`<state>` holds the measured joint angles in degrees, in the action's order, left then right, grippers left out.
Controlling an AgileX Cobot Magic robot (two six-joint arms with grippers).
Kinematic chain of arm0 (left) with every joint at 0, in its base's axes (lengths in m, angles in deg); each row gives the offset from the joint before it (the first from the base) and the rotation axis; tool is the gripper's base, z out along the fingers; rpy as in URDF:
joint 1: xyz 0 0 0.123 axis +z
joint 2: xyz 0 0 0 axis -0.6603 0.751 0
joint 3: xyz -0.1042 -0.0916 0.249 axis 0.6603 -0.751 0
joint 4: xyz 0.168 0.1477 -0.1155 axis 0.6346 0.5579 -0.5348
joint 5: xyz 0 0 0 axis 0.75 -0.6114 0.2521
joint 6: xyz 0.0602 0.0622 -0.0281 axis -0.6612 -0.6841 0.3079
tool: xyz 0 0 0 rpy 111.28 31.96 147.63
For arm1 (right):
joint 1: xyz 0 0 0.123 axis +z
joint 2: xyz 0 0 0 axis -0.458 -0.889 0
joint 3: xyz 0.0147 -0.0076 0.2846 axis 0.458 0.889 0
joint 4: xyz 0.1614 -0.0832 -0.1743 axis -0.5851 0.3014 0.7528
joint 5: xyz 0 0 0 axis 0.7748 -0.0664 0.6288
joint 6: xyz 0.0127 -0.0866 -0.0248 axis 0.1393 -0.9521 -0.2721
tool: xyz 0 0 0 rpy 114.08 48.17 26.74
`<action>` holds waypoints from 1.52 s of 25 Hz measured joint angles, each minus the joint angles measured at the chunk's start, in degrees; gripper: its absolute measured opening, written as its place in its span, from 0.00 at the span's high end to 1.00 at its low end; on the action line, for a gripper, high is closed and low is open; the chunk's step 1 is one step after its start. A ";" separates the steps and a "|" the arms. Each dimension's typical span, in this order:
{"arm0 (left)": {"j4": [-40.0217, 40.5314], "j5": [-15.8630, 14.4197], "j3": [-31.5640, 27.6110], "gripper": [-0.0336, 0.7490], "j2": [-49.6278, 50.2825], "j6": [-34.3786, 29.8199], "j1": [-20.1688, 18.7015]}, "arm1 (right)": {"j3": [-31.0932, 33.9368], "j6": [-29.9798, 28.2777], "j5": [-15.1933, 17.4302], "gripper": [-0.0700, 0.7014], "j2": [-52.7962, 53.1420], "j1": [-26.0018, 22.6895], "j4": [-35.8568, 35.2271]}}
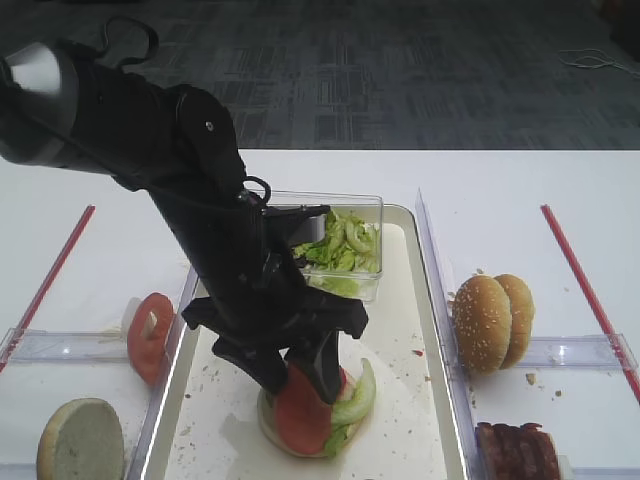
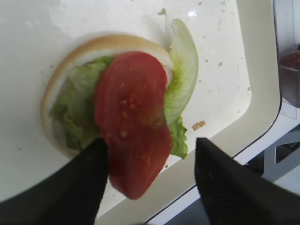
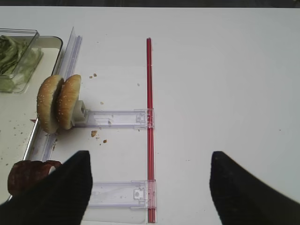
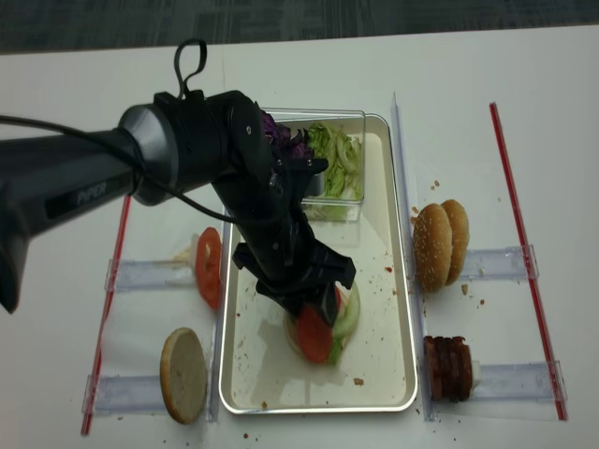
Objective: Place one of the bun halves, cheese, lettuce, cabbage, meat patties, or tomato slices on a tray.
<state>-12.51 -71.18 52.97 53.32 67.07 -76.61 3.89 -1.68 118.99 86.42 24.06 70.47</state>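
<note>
Between the parted fingers of the left gripper (image 2: 147, 176), a tomato slice (image 2: 133, 140) lies on lettuce (image 2: 77, 110) over a bun half (image 2: 101, 44) on the tray (image 2: 225, 93). Right gripper (image 3: 150, 187) spread wide, holding nothing.

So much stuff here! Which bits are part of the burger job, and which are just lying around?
Part of the job:
tray
tomato slice on the lettuce and bun half
left gripper
seeded buns
patties
clear box

Lying around:
red strips
clear racks
</note>
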 joint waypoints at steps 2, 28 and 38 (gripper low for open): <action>0.34 0.00 0.00 0.36 0.00 0.04 0.00 | 0.00 -0.10 0.00 0.19 0.00 0.00 0.00; 3.96 -2.91 8.25 0.22 -8.16 2.71 0.00 | 0.00 -0.23 0.00 0.19 0.00 0.00 0.00; 5.97 -5.04 11.29 0.22 -14.10 3.67 0.00 | 0.00 -0.23 0.12 0.19 0.00 0.00 0.00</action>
<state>-6.54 -76.22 64.26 39.22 70.74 -76.61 3.89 -1.91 119.11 86.42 24.06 70.47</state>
